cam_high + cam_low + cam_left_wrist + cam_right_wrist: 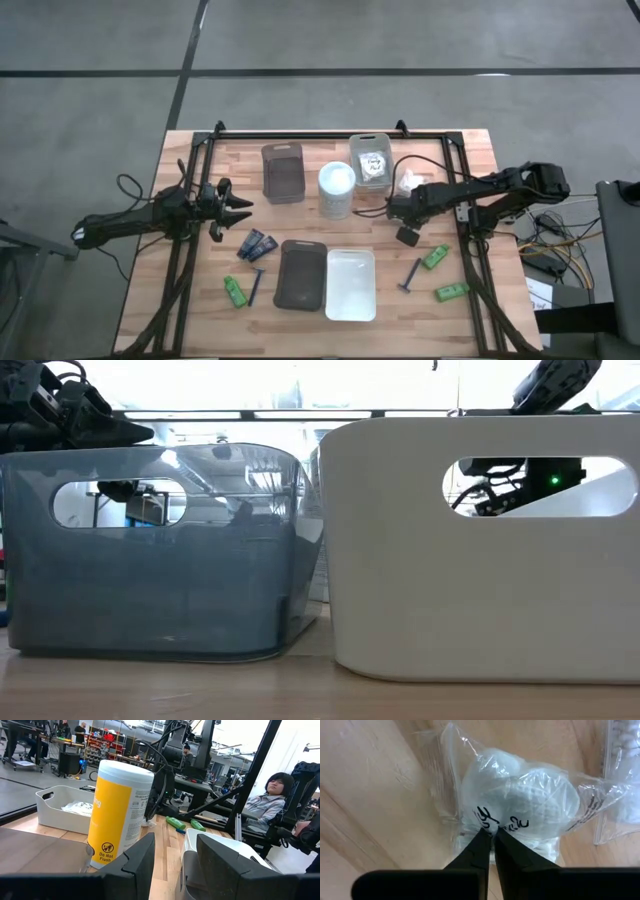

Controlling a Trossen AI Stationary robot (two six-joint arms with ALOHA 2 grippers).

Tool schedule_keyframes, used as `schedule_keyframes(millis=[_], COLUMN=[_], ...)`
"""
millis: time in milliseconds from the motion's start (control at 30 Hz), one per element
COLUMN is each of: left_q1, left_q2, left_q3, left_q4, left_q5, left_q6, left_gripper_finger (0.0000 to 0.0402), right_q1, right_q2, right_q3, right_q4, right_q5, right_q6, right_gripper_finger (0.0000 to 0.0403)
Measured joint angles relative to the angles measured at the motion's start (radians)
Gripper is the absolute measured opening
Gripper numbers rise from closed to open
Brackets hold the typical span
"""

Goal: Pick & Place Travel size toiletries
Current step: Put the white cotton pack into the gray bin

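— Pale wooden planks (200,310) are carrying the whole scene, with a busy workshop showing behind. What is the right gripper (491,834) doing?

— Its two dark fingers are pinching together on a clear-wrapped white packet (520,805) with black writing, which is lying on the wood near the table's far right, close by a clear rectangular tray (370,160) holding another white packet. A second wrapped packet (625,780) is lying just beside the pinched one.

— And the left gripper (238,208)?

— It is hanging on the left side of the table with its fingers (142,857) spread apart and holding nothing, facing a tall white cylinder with a yellow label (120,815).

— Where are the other toiletries lying?

— Two dark navy tubes (257,244) are resting side by side in front of the left gripper, with a slim dark razor (256,285) and a bright green bottle (234,291) nearer the front edge. On the right, another razor (411,275) is sitting to the left of two more green bottles (435,257). A dark grey tray (300,274) and a white tray (351,284) are standing side by side at the front centre.
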Motion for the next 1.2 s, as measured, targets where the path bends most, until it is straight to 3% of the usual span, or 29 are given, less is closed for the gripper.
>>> schedule_keyframes(millis=[400, 733, 1200], left_q1=[0.0, 0.0, 0.0], left_q2=[0.0, 0.0, 0.0], left_q3=[0.0, 0.0, 0.0], left_q4=[0.0, 0.0, 0.0], left_q5=[0.0, 0.0, 0.0], left_q6=[0.0, 0.0, 0.0], left_gripper_finger=[0.0151, 0.0151, 0.0151], right_q1=[0.001, 0.001, 0.001], right_q2=[-0.181, -0.358, -0.45], right_q3=[0.005, 0.084, 0.164], right_q4=[-0.135, -0.288, -0.348], right_q5=[-0.004, 0.005, 0.008], right_q6=[0.05, 0.084, 0.072], right_gripper_finger=[0.0011, 0.0011, 0.0017])
